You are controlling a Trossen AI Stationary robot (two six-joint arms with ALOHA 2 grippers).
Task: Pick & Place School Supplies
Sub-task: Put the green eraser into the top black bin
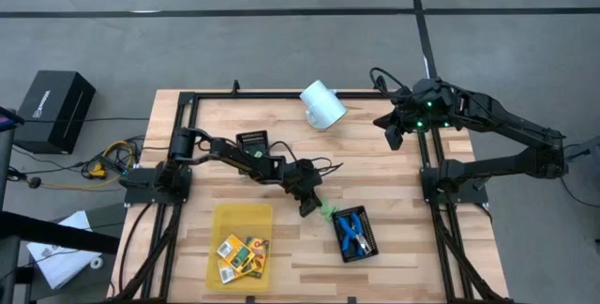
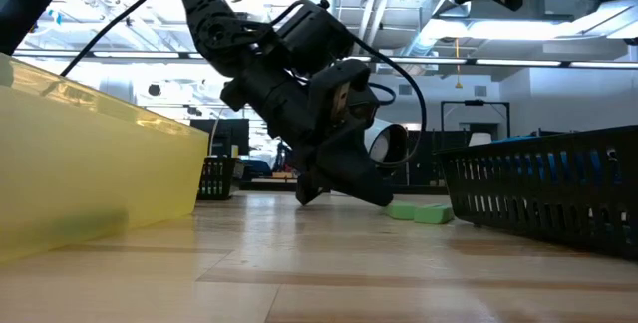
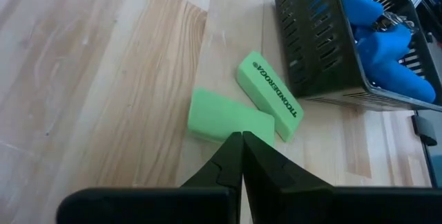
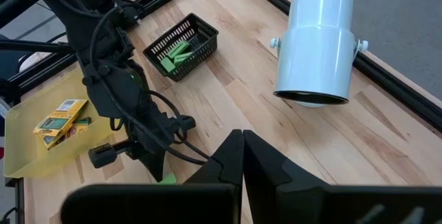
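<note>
- On the table's near left, the yellow tray (image 1: 242, 218) already holds several small orange-yellow boxes (image 1: 242, 255); this group appears sorted.
- Near the table's front centre, a black mesh tray (image 1: 357, 235) holds the blue-handled tools (image 1: 353, 232); this group also appears placed.
- At the table's far side, a second mesh tray (image 4: 181, 46) already contains some light-green pieces (image 4: 176, 52).
- Between the yellow tray and the tool tray, two green pieces (image 3: 243, 106) lie loose on the wood, touching each other and just beside the tool tray's wall. These appear to be the remaining items.
- Left gripper (image 3: 241, 143): lowered directly at the two loose pieces, jaws closed and empty, tips at the edge of the nearer piece. A grasp would require the jaws to open first.
- Right gripper (image 4: 242, 144): raised over the table's far right edge, jaws closed and empty, waiting.
- A white cylinder cup (image 1: 322, 104) lies on its side at the far centre; it is not part of the sorting.
- Judgement: the task is mostly complete; the two loose green pieces remain to be moved, probably to the mesh tray with the other green pieces.
</note>
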